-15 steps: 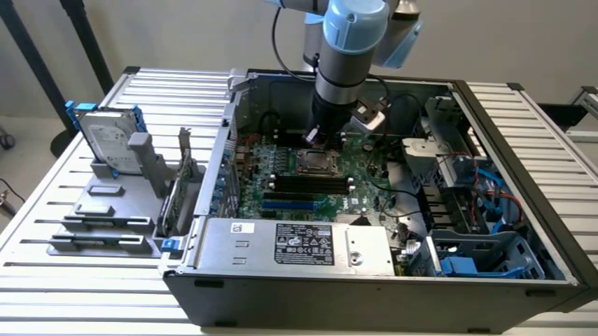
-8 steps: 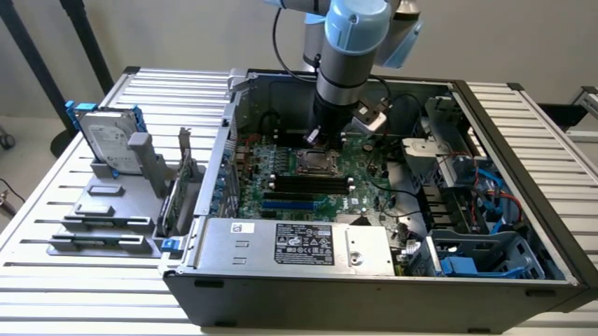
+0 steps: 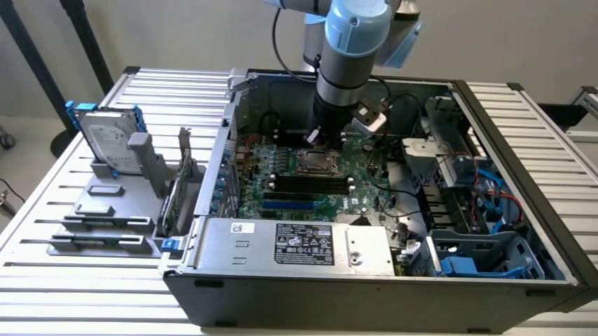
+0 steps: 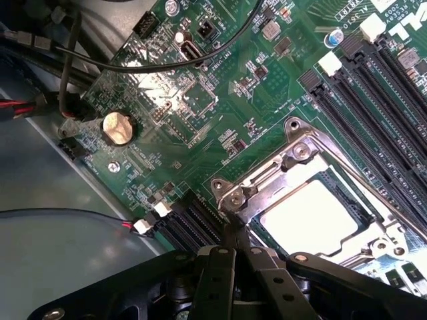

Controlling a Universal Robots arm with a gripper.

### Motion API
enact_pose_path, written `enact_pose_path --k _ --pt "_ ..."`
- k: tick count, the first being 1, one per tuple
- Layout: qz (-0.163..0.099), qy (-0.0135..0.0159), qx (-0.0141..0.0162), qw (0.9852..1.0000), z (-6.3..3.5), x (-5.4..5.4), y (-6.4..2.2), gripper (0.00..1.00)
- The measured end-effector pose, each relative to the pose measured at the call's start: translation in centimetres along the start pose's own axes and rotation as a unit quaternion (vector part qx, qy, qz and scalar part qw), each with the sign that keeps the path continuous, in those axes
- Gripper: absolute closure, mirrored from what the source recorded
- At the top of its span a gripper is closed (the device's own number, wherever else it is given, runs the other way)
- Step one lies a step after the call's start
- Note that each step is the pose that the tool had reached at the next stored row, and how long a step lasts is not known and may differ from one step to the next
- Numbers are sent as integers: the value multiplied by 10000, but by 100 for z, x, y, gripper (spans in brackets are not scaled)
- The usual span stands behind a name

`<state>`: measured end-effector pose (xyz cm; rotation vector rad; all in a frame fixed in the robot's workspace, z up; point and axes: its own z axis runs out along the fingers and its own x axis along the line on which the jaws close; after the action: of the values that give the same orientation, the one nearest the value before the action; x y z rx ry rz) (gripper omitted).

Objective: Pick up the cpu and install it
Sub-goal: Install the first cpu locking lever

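The gripper [image 4: 233, 257] is shown lowered inside the open case [image 3: 495, 133], directly over the socket [image 4: 313, 200] on the motherboard [image 4: 200, 100]. The fingers [image 4: 215, 280] are seen drawn fully together, with nothing held between them; their tips are placed at the metal corner of the socket frame. The cpu [image 4: 310, 217] is found already seated flat in the socket, its bright square top exposed within the frame, just beyond the fingertips on the side of the memory slots [image 4: 373, 120]. No long axis is presented, the chip being square. In the exterior view, the arm [image 3: 341, 77] is seen standing upright above the socket.
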<state>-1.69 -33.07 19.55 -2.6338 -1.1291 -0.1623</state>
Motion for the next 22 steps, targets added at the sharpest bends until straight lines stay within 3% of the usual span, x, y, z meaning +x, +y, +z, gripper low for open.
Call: enact_pose_path --k 3,10,22 --pt "1 10 12 10000 -13 1 0 89" --pt "5 -1 21 10000 -215 -34 25 89" --pt "5 -1 20 10000 -372 -356 55 89"
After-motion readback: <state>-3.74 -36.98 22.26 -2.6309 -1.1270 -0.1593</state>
